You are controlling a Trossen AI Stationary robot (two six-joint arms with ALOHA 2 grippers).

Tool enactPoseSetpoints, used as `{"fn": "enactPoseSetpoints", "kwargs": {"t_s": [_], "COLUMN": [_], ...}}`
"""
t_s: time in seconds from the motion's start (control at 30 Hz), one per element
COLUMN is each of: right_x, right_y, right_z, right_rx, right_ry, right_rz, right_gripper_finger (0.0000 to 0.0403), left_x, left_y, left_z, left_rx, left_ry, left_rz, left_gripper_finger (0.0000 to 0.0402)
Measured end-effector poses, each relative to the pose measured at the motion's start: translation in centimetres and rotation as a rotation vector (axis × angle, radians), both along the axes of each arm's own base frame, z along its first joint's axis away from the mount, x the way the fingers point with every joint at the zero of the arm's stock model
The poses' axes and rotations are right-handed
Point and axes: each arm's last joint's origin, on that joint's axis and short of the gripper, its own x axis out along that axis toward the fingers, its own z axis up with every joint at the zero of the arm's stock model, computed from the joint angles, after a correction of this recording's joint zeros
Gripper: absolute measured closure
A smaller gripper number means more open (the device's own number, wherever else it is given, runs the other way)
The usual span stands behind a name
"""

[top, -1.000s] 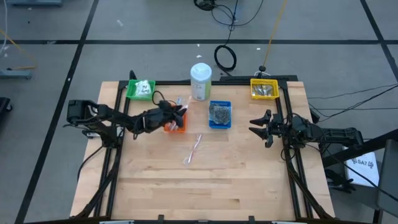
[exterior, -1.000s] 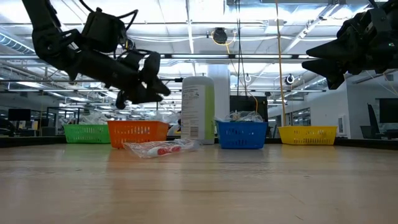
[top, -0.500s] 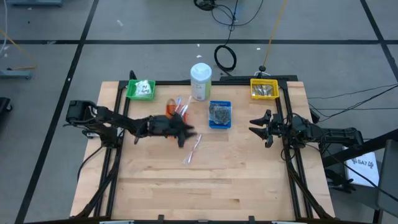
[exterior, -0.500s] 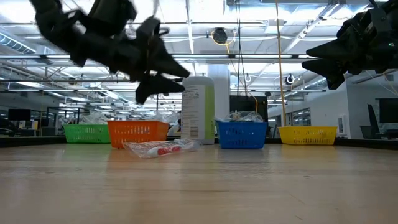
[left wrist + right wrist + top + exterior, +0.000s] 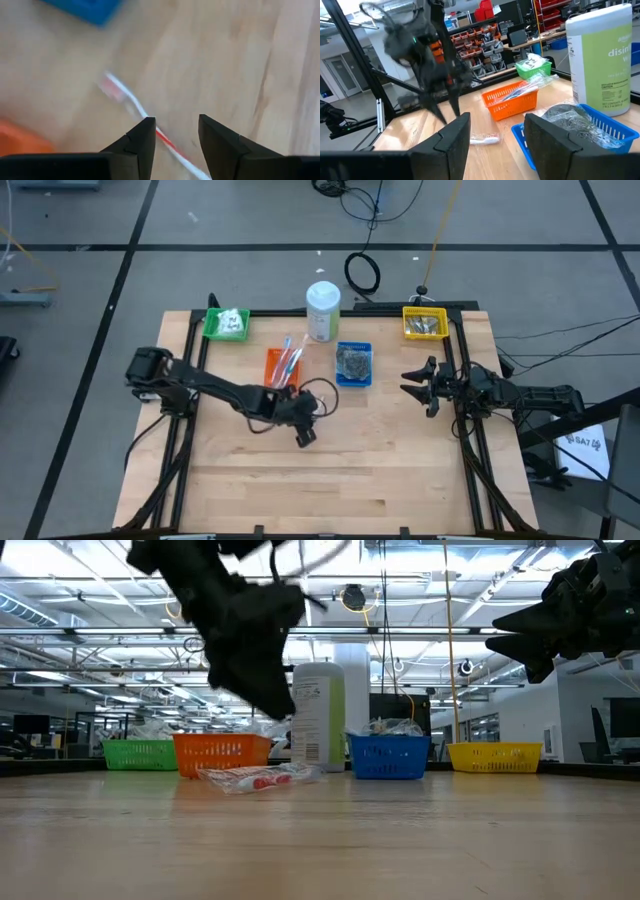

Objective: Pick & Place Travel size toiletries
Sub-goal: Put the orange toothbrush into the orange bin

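A clear sachet (image 5: 258, 779) with a white and red stick inside lies flat on the wooden table, in front of the orange tray. My left gripper (image 5: 305, 434) hangs above it, pointing steeply down and open. In the left wrist view the sachet (image 5: 131, 100) runs below the gap between the fingers of the left gripper (image 5: 176, 122), and nothing is held. In the high view the gripper hides the sachet. My right gripper (image 5: 408, 383) waits open and level at the table's right side, seen also in its wrist view (image 5: 497, 120).
Along the far edge stand a green tray (image 5: 227, 324), an orange tray (image 5: 281, 366) holding sachets, a tall white bottle (image 5: 322, 310), a blue tray (image 5: 353, 364) with dark puffs and a yellow tray (image 5: 424, 323). The near half of the tabletop (image 5: 330, 480) is bare wood.
My left gripper has left the orange tray, swung toward the table's near edge and its right, and tipped from nearly level to steeply downward above the sachet on the table. The sachet has stayed where it lay.
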Motion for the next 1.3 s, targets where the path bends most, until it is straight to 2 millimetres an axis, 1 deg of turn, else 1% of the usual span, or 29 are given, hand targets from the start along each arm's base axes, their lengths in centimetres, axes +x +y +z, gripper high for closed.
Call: {"fn": "enactPoseSetpoints", "kwargs": {"t_s": [0.1, 0.2, 0.3, 0.4, 0.5, 0.63, 0.73, 0.83, 0.93, 1.0, 1.2, 1.3], "right_x": [0.0, 0.0, 0.0, 0.0, 0.0, 0.0, 0.0, 0.0, 0.0, 0.0, 0.0, 0.0], "right_y": [0.0, 0.0, 0.0, 0.0, 0.0, 0.0, 0.0, 0.0, 0.0, 0.0, 0.0, 0.0], "right_z": [0.0, 0.0, 0.0, 0.0, 0.0, 0.0, 0.0, 0.0, 0.0, 0.0, 0.0, 0.0], "right_rx": [0.0, 0.0, 0.0, 0.0, 0.0, 0.0, 0.0, 0.0, 0.0, 0.0, 0.0, 0.0], "right_ry": [0.001, 0.0, 0.0, 0.0, 0.0, 0.0, 0.0, -0.001, 0.0, 0.0, 0.001, 0.0], "right_rz": [0.0, 0.0, -0.001, -0.001, -0.001, -0.001, 0.0, 0.0, 0.0, 0.0, 0.0, 0.0], "right_gripper_finger": [0.0226, 0.0229, 0.0228, 0.0225, 0.0225, 0.0229, 0.0228, 0.0226, 0.0225, 0.0227, 0.0227, 0.0225], "left_x": [0.7, 1.3, 1.6, 1.8, 2.0, 2.1, 2.1, 2.0, 1.9, 1.9, 1.8, 1.8], "left_y": [0.4, 1.6, 2.8, 3.4, 3.5, 3.5, 3.5, 3.5, 3.5, 3.3, 3.1, 2.8], "left_z": [-2.0, -3.5, -4.9, -5.8, -6.4, -6.9, -6.9, -6.8, -6.9, -6.9, -6.7, -6.2], "left_rx": [-0.069, -0.135, -0.194, -0.235, -0.24, -0.226, -0.225, -0.238, -0.237, -0.268, -0.361, -0.392], "left_ry": [0.055, 0.095, 0.135, 0.164, 0.175, 0.183, 0.187, 0.195, 0.206, 0.211, 0.215, 0.191], "left_rz": [-0.011, 0.027, 0.062, 0.067, 0.056, 0.04, 0.042, 0.026, 0.015, -0.005, -0.113, -0.2], "left_gripper_finger": [0.0234, 0.0203, 0.0172, 0.0148, 0.0136, 0.0138, 0.0155, 0.0185, 0.0225, 0.0257, 0.035, 0.0389]}}
